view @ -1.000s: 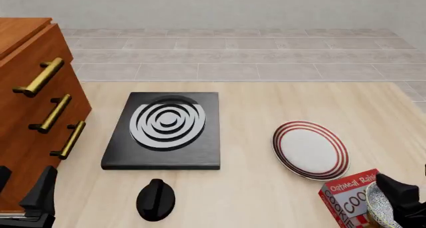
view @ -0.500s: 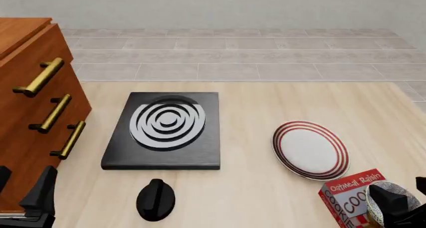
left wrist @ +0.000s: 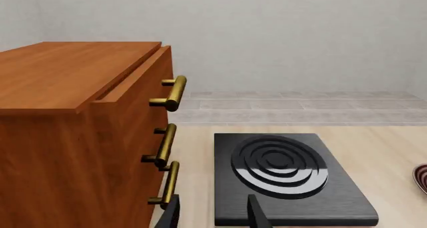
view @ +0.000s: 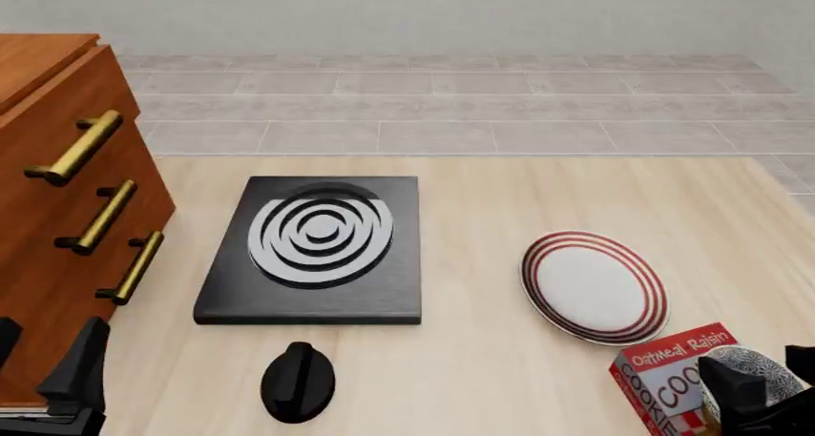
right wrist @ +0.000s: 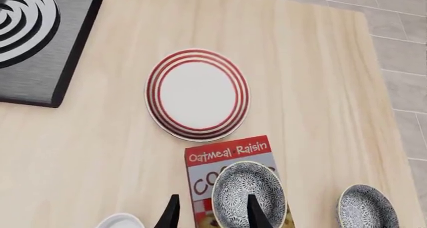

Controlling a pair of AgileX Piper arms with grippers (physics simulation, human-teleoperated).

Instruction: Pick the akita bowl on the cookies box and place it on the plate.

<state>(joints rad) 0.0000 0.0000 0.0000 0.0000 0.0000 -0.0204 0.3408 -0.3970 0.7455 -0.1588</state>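
Your right gripper [right wrist: 210, 212] sits low over the near right corner of the table with its two dark fingers [right wrist: 172, 213] spread apart and nothing between them; in the right wrist view one fingertip overlaps the near rim of the akita bowl [right wrist: 248, 194] and the other lies over the table beside the box, though you cannot tell whether either touches. The akita bowl rests on the cookies box [right wrist: 227, 160], covering part of the carton's lettering. In the front view the right gripper [view: 762, 398] shows as a dark shape in front of the bowl [view: 754, 367] and the box [view: 662, 374]. The plate [right wrist: 197, 94] lies flat on the table just beyond the box, near it but apart. A second patterned bowl [right wrist: 367, 207] stands on the table beside the box, and a white round object [right wrist: 120, 221] shows at the frame's edge.

Your left gripper [left wrist: 212, 217] hangs beside the wooden cabinet [left wrist: 73, 138], fingers parted and empty, facing the black slab [left wrist: 287, 180]. A black knob [view: 298, 381] stands in front of that slab
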